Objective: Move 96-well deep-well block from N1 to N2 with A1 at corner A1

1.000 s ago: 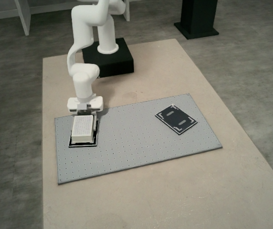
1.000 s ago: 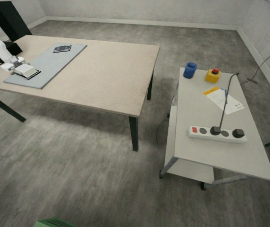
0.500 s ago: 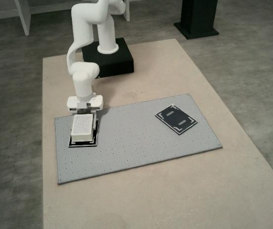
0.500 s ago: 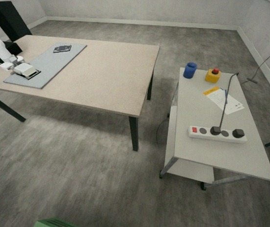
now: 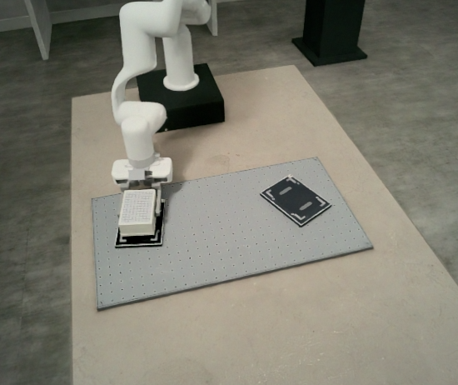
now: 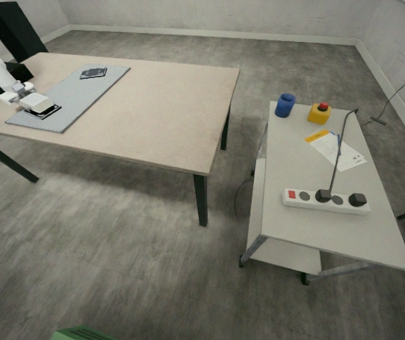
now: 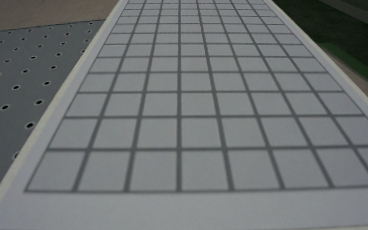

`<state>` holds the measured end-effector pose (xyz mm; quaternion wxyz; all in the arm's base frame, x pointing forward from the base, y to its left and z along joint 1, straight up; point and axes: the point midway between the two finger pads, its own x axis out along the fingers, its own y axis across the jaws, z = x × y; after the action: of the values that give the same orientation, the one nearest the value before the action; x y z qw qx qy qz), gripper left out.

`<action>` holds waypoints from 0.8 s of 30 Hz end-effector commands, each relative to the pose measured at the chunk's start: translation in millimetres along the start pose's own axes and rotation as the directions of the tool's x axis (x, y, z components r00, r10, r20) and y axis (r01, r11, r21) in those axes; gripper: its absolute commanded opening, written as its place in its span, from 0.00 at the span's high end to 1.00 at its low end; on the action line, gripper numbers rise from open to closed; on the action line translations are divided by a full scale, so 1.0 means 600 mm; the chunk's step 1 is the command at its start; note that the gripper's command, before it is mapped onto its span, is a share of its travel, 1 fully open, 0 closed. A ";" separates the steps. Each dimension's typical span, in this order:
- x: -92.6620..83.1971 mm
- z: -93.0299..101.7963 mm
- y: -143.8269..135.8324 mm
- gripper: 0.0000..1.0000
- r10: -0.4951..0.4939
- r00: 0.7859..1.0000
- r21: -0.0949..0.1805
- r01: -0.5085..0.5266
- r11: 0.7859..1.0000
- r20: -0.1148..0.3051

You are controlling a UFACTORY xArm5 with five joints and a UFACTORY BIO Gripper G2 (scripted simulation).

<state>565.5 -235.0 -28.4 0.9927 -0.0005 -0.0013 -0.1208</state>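
Note:
The deep-well block point(image 5: 137, 207) point(image 6: 37, 102) point(image 7: 195, 105) is off-white, with a grid of wells on top. My gripper point(image 5: 140, 209) is shut on it, with fingers along its two long sides. The block looks level and a little above nest N1 point(image 5: 139, 245), whose dark plate and front locators show below it. Nest N2 point(image 5: 295, 199) point(image 6: 93, 73) is empty, a dark plate with pale corner locators, turned at an angle to N1. In the wrist view the block's top fills most of the picture, and the fingers are hidden. I cannot make out the cut-off corner.
Both nests are on a grey perforated board point(image 5: 222, 233) point(image 6: 82, 99) on the beige table point(image 5: 264, 317). The arm's black base block point(image 5: 189, 104) is behind the board. A separate side table point(image 6: 289, 165) holds a blue cup, a yellow button box and a power strip.

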 end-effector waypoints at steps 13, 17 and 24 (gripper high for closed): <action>0.002 0.017 0.000 1.00 0.000 1.000 -0.004 0.000 1.000 0.003; 0.002 0.023 0.000 1.00 0.000 1.000 -0.004 0.000 1.000 0.003; 0.002 0.042 0.000 1.00 0.000 1.000 -0.004 0.000 1.000 0.003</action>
<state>565.5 -234.9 -10.0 0.9927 -0.0005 -0.0014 -0.1208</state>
